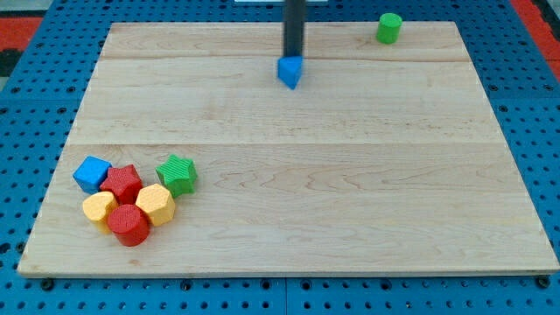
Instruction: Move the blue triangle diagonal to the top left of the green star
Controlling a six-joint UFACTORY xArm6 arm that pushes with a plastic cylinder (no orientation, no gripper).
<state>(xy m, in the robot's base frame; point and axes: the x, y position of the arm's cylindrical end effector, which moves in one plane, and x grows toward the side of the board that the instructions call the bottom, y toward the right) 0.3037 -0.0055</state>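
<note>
My tip [292, 56] sits touching the blue triangle's [290, 71] top edge, well up-right of the green star [178, 174], so pushing drives it down-left. No fingers on this rig.

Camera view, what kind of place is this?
Probably a robot lab bench: a wooden board on a blue perforated base, small coloured blocks like the blue triangle, and my tip just above it.

The wooden board [350, 201] carries 8 blocks. A blue triangle [290, 72] and green cylinder [389, 28] lie near its top edge. At bottom left cluster a blue cube [91, 173], red star [122, 183], green star [178, 174], 2 yellow blocks [99, 208] [155, 204] and a red cylinder [129, 225].
</note>
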